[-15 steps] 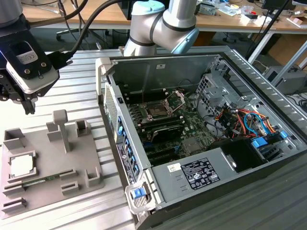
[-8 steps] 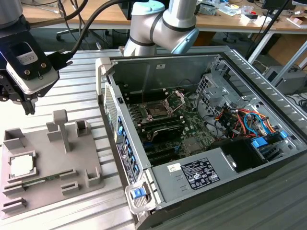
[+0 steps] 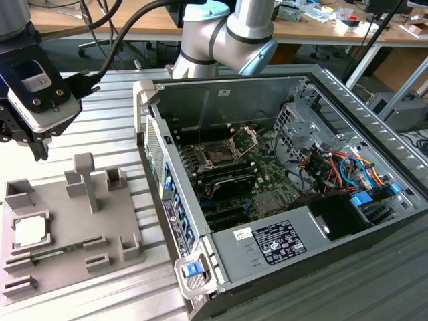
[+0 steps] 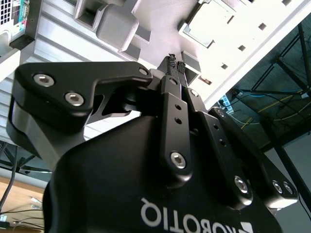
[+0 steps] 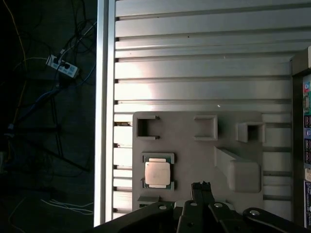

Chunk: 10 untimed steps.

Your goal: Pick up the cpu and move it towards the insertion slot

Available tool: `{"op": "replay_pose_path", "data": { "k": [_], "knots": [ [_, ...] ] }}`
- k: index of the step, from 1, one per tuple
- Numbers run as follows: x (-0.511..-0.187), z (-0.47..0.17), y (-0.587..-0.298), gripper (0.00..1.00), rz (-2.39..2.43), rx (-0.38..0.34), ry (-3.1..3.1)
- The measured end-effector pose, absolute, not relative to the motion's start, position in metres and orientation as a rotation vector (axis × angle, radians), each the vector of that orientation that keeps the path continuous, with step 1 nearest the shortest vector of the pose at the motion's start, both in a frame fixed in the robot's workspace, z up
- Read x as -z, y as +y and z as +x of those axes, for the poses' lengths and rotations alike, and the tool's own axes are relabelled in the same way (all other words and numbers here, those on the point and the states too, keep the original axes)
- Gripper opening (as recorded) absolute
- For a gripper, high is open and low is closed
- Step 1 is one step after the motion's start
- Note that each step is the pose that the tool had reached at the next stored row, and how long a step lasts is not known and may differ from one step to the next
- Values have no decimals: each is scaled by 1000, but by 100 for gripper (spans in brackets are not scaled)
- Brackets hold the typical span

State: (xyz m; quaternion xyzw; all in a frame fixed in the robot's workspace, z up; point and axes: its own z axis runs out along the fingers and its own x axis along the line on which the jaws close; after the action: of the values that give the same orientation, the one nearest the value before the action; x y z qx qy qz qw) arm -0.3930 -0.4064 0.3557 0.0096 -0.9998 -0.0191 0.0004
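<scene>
Silvery-white, the small square cpu lies flat in a recess of the grey plastic tray on the ribbed aluminium tabletop. My black fingers hang above it, pressed together and empty. The metal-framed square insertion slot sits well apart, inside the open computer case.

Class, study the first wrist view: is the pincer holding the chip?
No, the chip lies in its recess on the grey tray, apart from the closed pincer.
</scene>
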Motion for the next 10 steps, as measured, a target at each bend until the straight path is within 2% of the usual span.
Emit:
{"op": "replay_pose_path", "data": {
  "k": [10],
  "knots": [
    [-355, -395, -406, 11, 30, 60, -3140]
  ]
}}
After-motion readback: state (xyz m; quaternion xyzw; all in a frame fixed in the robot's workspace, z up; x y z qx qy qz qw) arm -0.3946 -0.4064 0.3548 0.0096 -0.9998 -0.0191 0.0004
